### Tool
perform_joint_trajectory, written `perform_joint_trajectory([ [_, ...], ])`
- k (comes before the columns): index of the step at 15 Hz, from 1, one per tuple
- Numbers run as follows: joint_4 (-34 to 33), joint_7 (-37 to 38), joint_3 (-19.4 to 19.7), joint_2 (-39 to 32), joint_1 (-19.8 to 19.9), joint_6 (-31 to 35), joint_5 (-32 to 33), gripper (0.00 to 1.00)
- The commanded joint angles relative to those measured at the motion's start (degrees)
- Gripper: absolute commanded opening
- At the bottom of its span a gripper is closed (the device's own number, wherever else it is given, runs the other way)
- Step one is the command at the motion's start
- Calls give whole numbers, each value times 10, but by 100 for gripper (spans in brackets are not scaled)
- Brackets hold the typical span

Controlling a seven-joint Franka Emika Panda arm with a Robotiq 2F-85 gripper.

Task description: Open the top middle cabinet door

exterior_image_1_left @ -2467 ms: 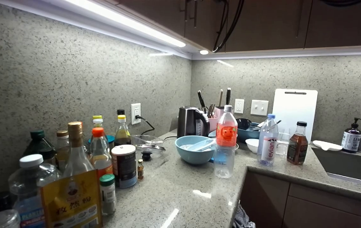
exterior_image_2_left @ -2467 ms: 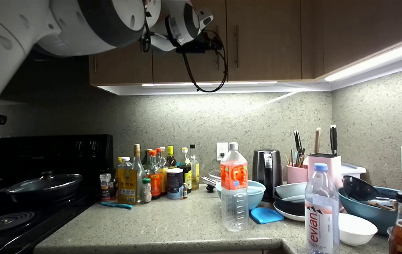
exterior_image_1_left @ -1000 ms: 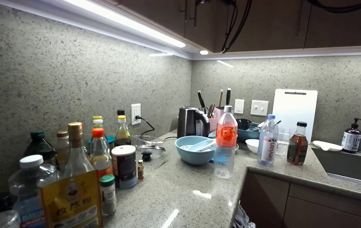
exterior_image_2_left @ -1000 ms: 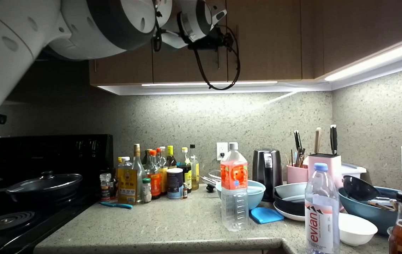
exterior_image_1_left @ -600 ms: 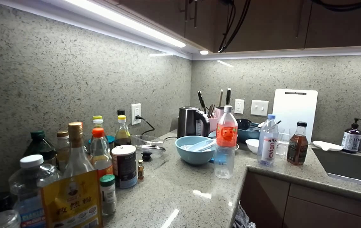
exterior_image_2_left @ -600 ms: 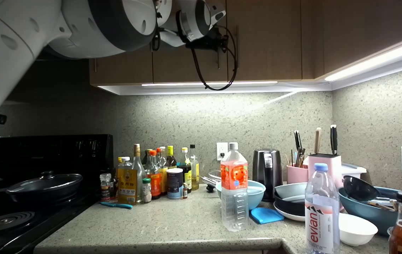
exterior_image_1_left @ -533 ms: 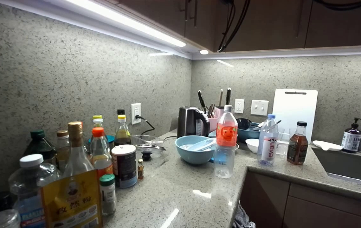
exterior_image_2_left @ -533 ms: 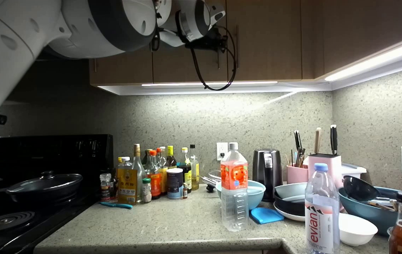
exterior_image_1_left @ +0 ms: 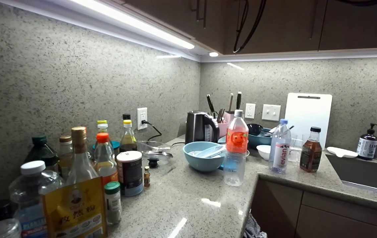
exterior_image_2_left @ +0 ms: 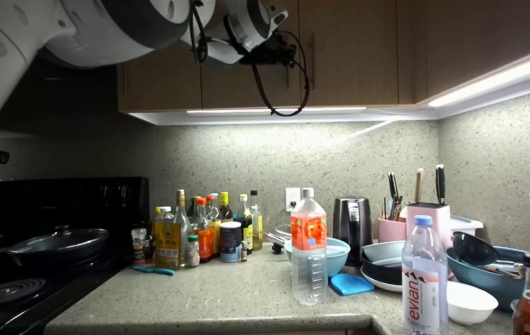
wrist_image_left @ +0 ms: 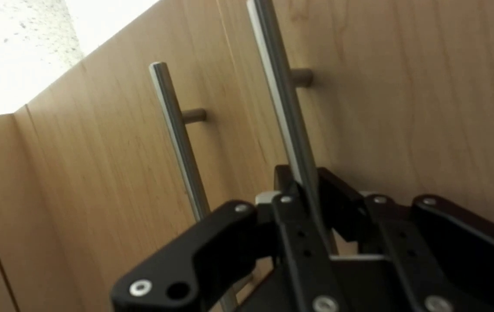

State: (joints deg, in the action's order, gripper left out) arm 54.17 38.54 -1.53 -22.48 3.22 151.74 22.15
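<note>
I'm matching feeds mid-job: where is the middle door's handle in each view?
In an exterior view: middle handle at the top edge, near centre.
In an exterior view: middle handle upper centre, partly hidden.
In the wrist view: middle handle from top centre into the gripper.
Landmark: neighbouring handle, right of it in both exterior views, left in the wrist view.

Has, in an exterior view, stove left of counter, bowl behind bottle, kettle farther back to the right, middle cabinet door above the counter. In the wrist view, has the door handle between the fingers of the gripper.
</note>
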Motion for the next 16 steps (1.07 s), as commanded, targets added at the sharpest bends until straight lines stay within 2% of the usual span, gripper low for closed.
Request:
perform_joint_trajectory([
  [1, 97, 149, 112, 98, -80, -15, 97, 4],
  [4, 139, 263, 168, 130, -150, -27, 204, 4],
  [8, 202, 416, 201, 175, -212, -50, 367, 4],
  [11, 252, 523, 203, 213, -240, -62, 488, 4],
  [16, 343, 651, 187, 283, -254, -68, 650, 4],
])
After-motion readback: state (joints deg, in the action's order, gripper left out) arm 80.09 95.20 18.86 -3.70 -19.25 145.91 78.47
